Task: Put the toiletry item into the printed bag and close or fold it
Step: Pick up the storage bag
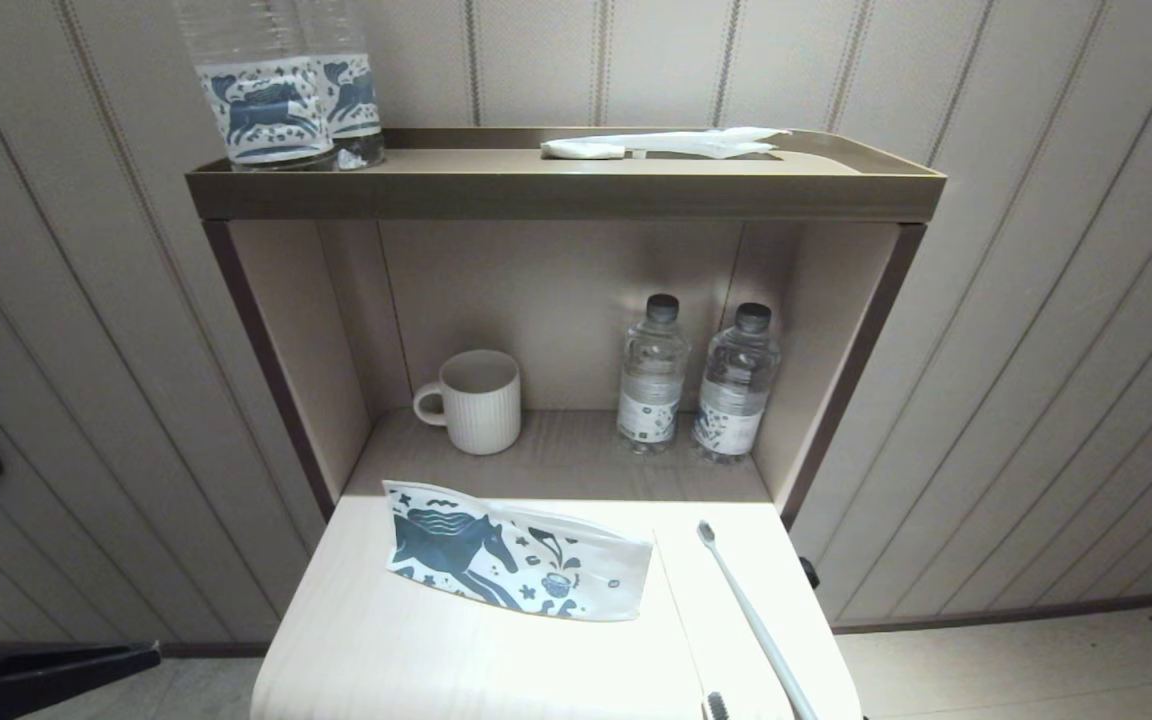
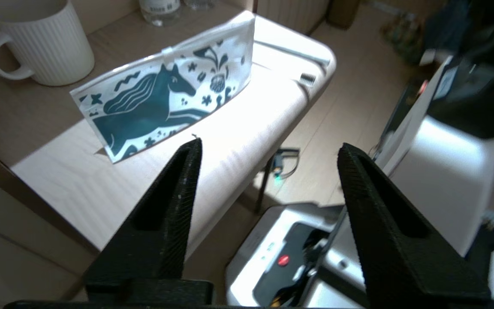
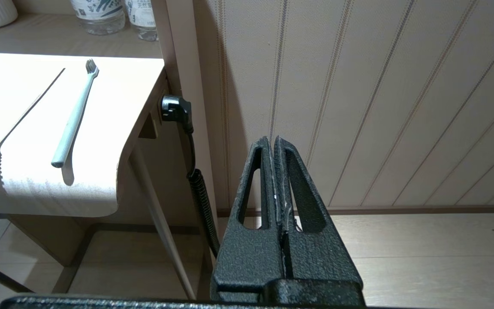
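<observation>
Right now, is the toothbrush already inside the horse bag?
No, it is out. The toothbrush lies bare on the tabletop, apart from the printed bag, which stands on its edge.

Toothbrush (image 1: 751, 615) right of bag (image 1: 516, 555) (mug (image 1: 476, 402) behind).

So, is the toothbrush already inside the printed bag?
No. In the head view the toothbrush lies bare on the white table, apart from the printed bag, which stands to its left.

Bare tabletop (image 1: 416, 650) before upright printed bag (image 1: 516, 560), toothbrush (image 1: 751, 620) lying apart, mug (image 1: 476, 402) and bottles (image 1: 696, 385) crowding rear shelf.
</observation>
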Controlling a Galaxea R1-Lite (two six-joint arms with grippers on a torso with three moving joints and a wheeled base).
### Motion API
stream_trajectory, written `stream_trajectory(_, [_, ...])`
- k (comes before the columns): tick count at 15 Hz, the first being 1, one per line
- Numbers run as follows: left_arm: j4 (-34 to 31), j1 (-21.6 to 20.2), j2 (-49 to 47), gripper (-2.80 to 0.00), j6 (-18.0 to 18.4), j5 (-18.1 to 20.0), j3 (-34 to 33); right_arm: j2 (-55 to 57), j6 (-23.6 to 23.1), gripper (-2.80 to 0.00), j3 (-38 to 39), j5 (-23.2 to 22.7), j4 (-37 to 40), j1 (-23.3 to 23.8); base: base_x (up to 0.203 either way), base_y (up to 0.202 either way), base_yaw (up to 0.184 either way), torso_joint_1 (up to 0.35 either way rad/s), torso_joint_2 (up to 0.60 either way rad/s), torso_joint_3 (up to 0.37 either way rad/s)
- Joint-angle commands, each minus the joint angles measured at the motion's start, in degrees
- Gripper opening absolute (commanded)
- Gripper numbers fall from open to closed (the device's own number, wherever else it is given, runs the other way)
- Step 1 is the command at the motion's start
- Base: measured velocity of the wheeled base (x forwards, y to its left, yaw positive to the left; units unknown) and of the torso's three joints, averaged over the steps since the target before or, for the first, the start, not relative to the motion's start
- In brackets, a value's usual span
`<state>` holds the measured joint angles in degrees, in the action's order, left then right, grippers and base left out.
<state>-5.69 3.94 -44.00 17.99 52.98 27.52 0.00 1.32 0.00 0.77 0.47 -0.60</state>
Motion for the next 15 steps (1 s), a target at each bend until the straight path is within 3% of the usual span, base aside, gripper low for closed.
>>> stream_trajectory(1, [0.21,0.1,-5.08,0.0,9.47,-0.44,-1.73,0.07,0.0,-2.8,0.0,0.02,-0.03,-0.02,0.0,0.0,0.0,0.0,0.0,0.0])
stream_trajectory(3, [1.4,0.11,-8.71,0.0,13.67,-3.16,-0.72,0.0,0.0,-2.8,0.0,0.02,-0.03,-0.02,0.0,0.0,0.0,0.0,0.0,0.0])
stream_trajectory(6, [4.41,1.04,-15.08,0.0,18.65,-3.82,1.04,0.0,0.0,-2.8,0.0,0.02,-0.03,-0.02,0.0,0.0,0.0,0.0,0.0,0.0])
stream_trajectory(9, [6.4,3.5,-24.52,0.0,19.57,-4.13,3.86,0.0,0.0,-2.8,0.0,0.02,0.06,-0.02,0.0,0.0,0.0,0.0,0.0,0.0])
stream_trajectory(15, [18.72,6.56,-43.95,0.0,19.73,-5.81,7.77,0.0,0.0,-2.8,0.0,0.02,-0.03,-0.02,0.0,0.0,0.0,0.0,0.0,0.0])
